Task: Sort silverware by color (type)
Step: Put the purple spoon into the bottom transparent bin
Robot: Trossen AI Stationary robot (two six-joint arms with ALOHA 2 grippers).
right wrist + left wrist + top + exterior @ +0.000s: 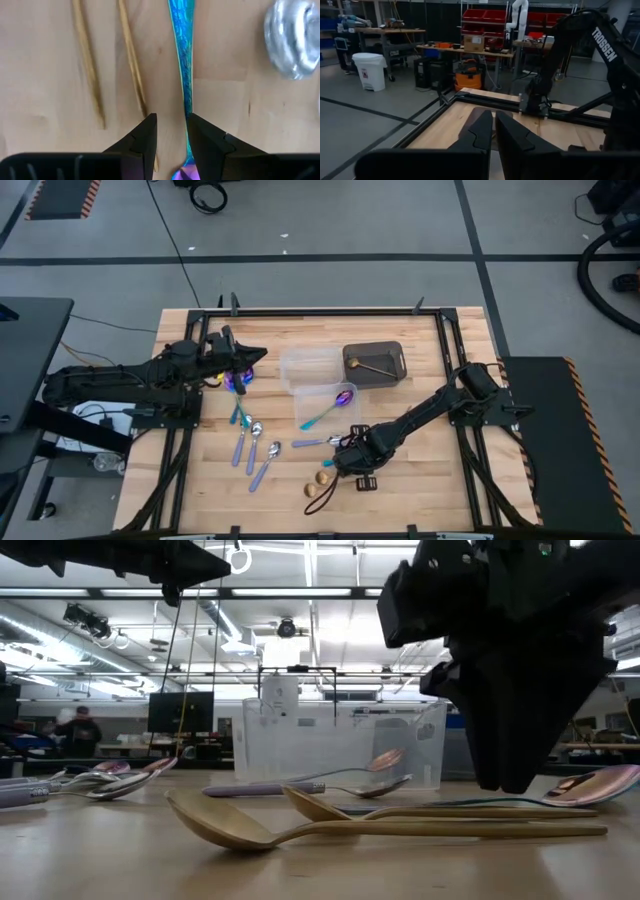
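Right tool (171, 131): open, low over counter (420, 490) near front edge, fingers just above teal-handled spoon (182, 60).
Left tool (493, 131): nearly closed, empty, raised by left edge.

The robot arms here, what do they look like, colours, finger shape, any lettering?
Both arms are dark, nearly black, jointed and slim. The left gripper has two matte black fingers tapering to blunt wedge tips; the right gripper has the same black wedge-shaped fingers. White TROSSEN lettering runs along a black arm link in the left wrist view. In the high view, the right arm looks uniformly dark.
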